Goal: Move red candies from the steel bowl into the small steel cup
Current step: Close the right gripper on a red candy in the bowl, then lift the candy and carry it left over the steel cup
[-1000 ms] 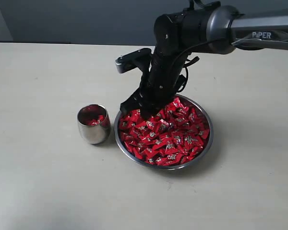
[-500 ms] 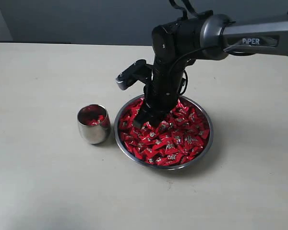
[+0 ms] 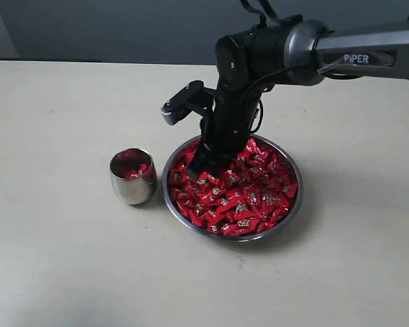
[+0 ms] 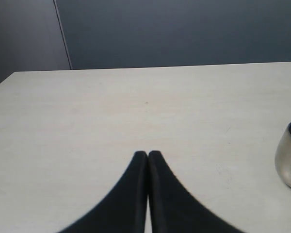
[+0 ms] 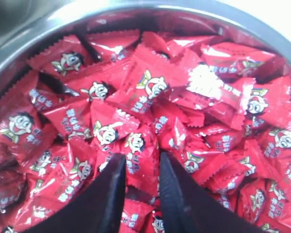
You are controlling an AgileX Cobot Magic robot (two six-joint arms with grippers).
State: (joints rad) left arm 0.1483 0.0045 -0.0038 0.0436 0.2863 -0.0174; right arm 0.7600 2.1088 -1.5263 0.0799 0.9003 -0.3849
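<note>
The steel bowl holds a heap of red candies. To its left stands the small steel cup with a few red candies inside. My right gripper points down into the cup-side part of the bowl. In the right wrist view the right gripper is open, its two dark fingers apart and held above the red candies, with one wrapper lying below the gap. My left gripper is shut and empty over bare table, with the cup off to one side.
The pale table lies around the bowl and cup. The right arm reaches in from the right, above the bowl's far side. A dark wall runs behind the table. The bowl's rim curves round the candies in the right wrist view.
My right gripper has turned to a steeper pose over the candies. Its fingers keep the same gap. The cup and bowl have not moved.
</note>
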